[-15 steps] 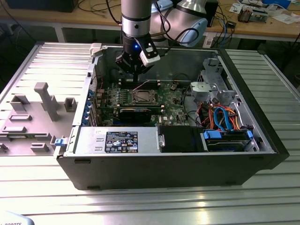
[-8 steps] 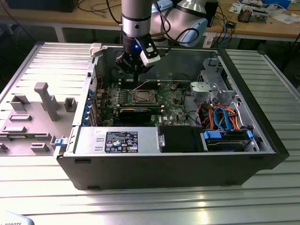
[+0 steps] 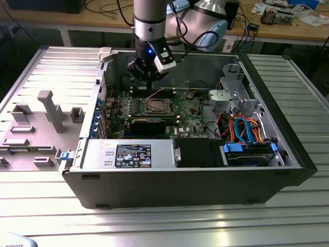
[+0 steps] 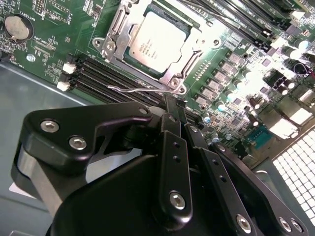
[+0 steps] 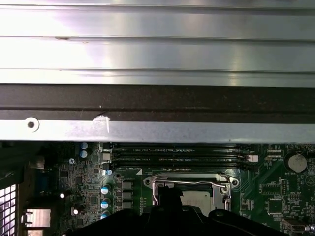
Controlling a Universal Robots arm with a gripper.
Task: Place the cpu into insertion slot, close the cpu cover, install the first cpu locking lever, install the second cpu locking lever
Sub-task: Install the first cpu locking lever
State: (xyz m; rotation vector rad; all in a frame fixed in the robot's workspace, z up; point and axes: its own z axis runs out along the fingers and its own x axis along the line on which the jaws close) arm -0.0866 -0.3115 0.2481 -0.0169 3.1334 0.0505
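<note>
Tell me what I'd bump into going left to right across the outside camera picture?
Grey plastic fixture tray → green board → cpu in its socket → silver drive cage → orange and blue cables.

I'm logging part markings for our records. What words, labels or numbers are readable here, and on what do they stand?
Nothing reads clearly enough to quote.
Black-and-white sticker on the silvery metal box, exterior view: print too small to read.
Silvery-grey square cpu, second wrist view: faint markings, blurred.
Green circuit board: white lettering, too small to read.
</note>
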